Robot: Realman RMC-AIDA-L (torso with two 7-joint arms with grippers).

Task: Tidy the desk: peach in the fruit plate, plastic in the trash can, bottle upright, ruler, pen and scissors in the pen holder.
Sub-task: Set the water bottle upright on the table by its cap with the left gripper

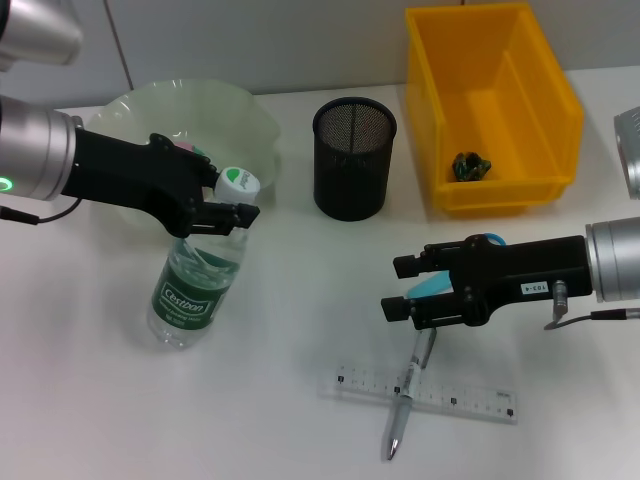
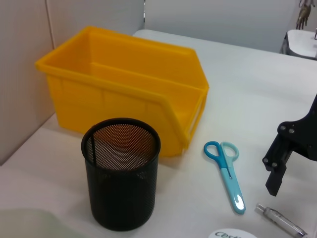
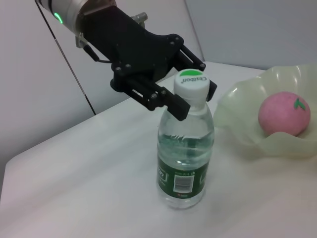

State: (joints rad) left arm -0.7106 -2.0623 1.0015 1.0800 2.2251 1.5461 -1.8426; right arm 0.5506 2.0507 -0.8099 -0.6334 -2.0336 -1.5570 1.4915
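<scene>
The bottle (image 1: pixel 192 293) is held tilted near the fruit plate (image 1: pixel 250 120). My left gripper (image 1: pixel 232 196) is shut on its neck just under the white and green cap (image 3: pixel 191 82). A pink peach (image 3: pixel 283 113) lies in the plate. The blue scissors (image 2: pixel 226 170) lie flat on the table, and my right gripper (image 1: pixel 398 287) hovers open just over them. A pen (image 1: pixel 410 395) lies across the clear ruler (image 1: pixel 470 398) near the front edge. The black mesh pen holder (image 1: pixel 355 158) stands empty. A dark plastic scrap (image 1: pixel 470 166) sits in the yellow trash can (image 1: pixel 540 90).
The pen holder stands between the plate and the yellow bin at the back. The table's front edge runs close below the ruler and pen.
</scene>
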